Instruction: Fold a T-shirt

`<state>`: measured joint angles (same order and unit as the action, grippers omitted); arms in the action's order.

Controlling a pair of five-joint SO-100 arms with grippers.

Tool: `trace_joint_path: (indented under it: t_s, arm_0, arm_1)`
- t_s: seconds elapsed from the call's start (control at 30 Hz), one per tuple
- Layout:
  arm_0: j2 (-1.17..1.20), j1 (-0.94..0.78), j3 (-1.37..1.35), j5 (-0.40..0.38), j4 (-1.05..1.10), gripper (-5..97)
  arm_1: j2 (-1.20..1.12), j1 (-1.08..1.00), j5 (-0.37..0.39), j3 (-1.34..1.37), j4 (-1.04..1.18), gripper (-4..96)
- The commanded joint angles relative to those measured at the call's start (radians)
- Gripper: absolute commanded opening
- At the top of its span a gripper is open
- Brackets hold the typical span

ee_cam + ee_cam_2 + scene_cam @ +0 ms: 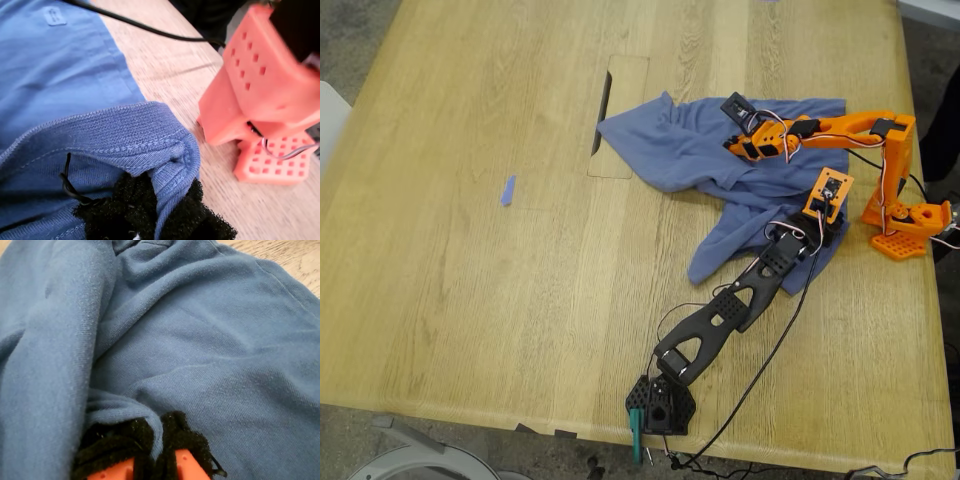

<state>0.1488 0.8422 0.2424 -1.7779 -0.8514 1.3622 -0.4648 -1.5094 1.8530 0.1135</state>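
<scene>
Both pincers, my first gripper (pixel 157 212) and my second gripper (pixel 157 447), clench folds of the crumpled T-shirt (pixel 720 165) at the exterior view's right, its bulk stretching toward frame centre.

You will find no readable text, label, brand, number or sign here; the T-shirt (pixel 700 150) shows only blue cloth with a small unreadable mark.

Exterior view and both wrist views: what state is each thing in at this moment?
T-shirt: crumpled on the table, not folded.
My first tool: shut on a stitched edge of the T-shirt.
My second tool: shut on a pinch of T-shirt cloth.
Blue tape scrap: lying flat on the table, apart from the T-shirt.
</scene>
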Motion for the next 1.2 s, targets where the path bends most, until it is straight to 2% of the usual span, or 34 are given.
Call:
trace_joint_path:
  t_s: [0.0, 0.27, 0.33, 0.43, 0.57, 0.7, 0.87, 1.17]
  arm_0:
    - [0.015, 0.078, 0.094, -0.014, 0.057, 0]
    - [-0.064, 0.072, 0.094, -0.017, 0.032, 0]
    - [-0.072, 0.067, 0.094, -0.017, 0.029, 3]
    - [-0.063, 0.063, 0.094, -0.005, 0.025, 21]
    - [-0.029, 0.069, 0.094, 0.051, 0.028, 45]
    - [-0.002, 0.078, 0.094, 0.109, 0.025, 61]
    - [-0.005, 0.061, 0.092, 0.152, -0.009, 66]
    - [-0.054, 0.020, 0.089, 0.301, -0.021, 63]
  arm_1:
    - [0.015, -0.037, -0.002, 0.000, -0.025, 0.0]
    - [0.028, -0.054, -0.002, 0.021, -0.025, 0.0]
    - [0.034, -0.054, -0.002, 0.028, -0.021, 0.0]
    - [0.052, -0.055, -0.002, 0.046, -0.018, 0.0]
    - [0.080, -0.064, -0.005, 0.078, -0.011, 0.0]
    - [0.087, -0.067, -0.006, 0.091, -0.006, 0.0]
    - [0.092, -0.054, -0.006, 0.092, -0.005, 0.0]
    - [0.100, -0.038, -0.009, 0.086, 0.015, 0.0]
